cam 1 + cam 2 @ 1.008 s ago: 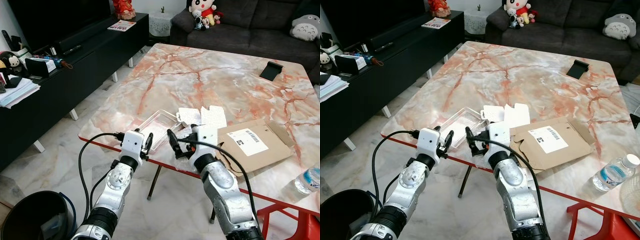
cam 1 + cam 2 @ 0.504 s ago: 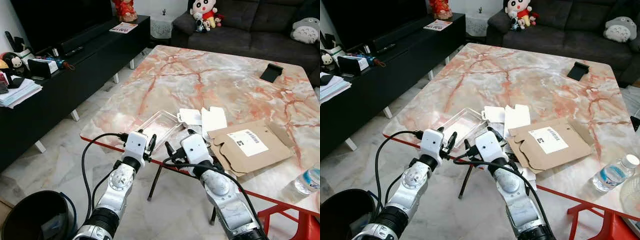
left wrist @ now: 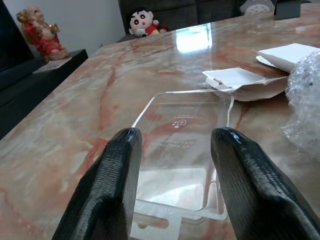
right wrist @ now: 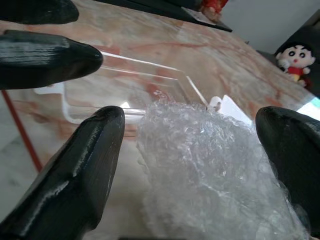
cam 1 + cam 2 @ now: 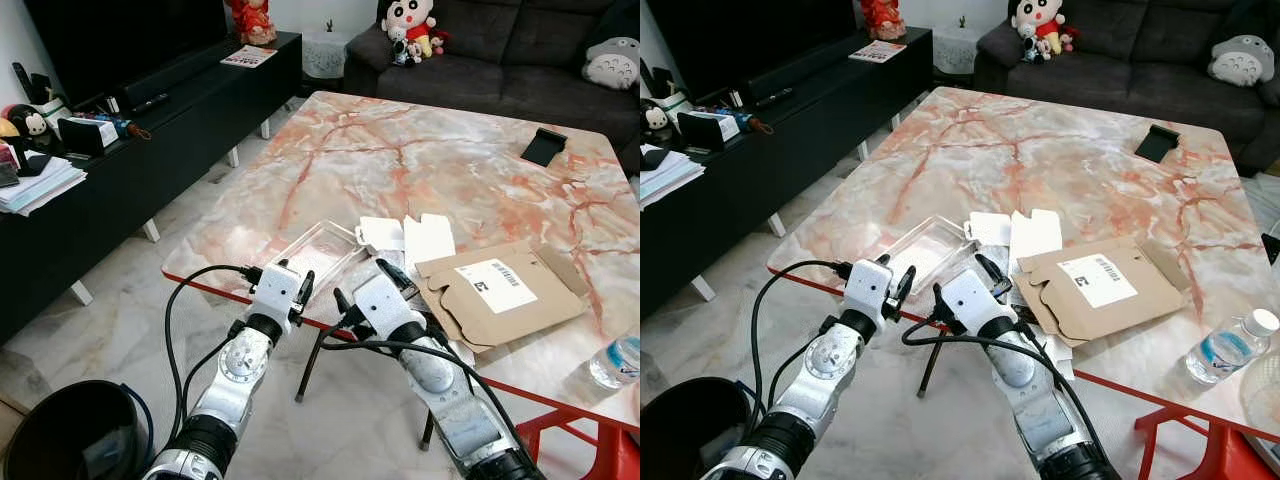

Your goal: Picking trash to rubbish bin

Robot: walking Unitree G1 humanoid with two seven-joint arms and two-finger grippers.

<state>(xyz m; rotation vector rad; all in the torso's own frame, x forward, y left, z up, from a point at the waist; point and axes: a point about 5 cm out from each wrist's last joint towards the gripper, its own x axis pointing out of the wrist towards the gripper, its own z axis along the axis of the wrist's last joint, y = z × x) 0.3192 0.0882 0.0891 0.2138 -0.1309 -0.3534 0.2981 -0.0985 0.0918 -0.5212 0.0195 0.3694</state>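
A: Looking at the left eye view first, both arms reach from the lower middle of the frame to the near edge of the marble table [image 5: 450,165]. The left gripper [image 5: 292,283] sits just at the clear plastic tray [image 5: 318,249]; the right gripper [image 5: 368,284] is beside it, lower centre. The rubbish bin [image 5: 62,435] is in the lower left corner.

B: And the right eye view?

A: Same scene. A flat cardboard box [image 5: 1105,283] lies right of centre, white card pieces [image 5: 1015,232] just above the grippers, a water bottle [image 5: 1225,347] at the right edge.

B: Left wrist view?

A: The left fingers [image 3: 110,185] stand well spread and hold nothing, with the tray's edge between them across the middle of the frame.

B: Right wrist view?

A: The right fingers [image 4: 87,165] are wide apart around a wad of bubble wrap [image 4: 210,175] in the centre, not pinching it.

B: So which step?

A: Reaching to grasp, I judge. Next, each gripper needs to advance slightly and close on its piece before anything goes to the bin.
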